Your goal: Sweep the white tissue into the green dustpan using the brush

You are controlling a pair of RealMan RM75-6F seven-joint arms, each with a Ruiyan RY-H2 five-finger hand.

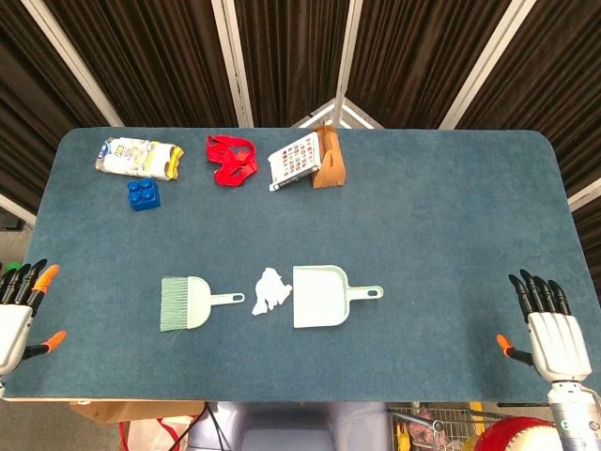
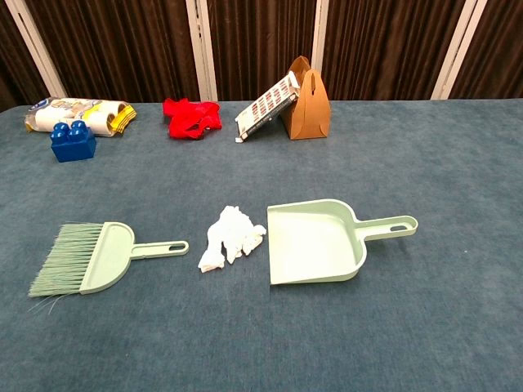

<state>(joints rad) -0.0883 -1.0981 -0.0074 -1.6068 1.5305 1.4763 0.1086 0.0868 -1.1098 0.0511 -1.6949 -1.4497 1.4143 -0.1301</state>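
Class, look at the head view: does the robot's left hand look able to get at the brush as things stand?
Probably yes. The left hand is open at the table's near left edge, and the brush lies on the bare blue table between it and the tissue. Nothing stands between hand and brush, though the handle points away from the hand.

left hand (image 1: 17, 310) clipped by head view's left edge, print on the leaning card (image 1: 295, 160) too small to read

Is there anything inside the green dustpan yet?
No. The green dustpan shows only its bare inside in both views. The white tissue lies on the table just outside its open edge. Whatever is underneath the pan is hidden.
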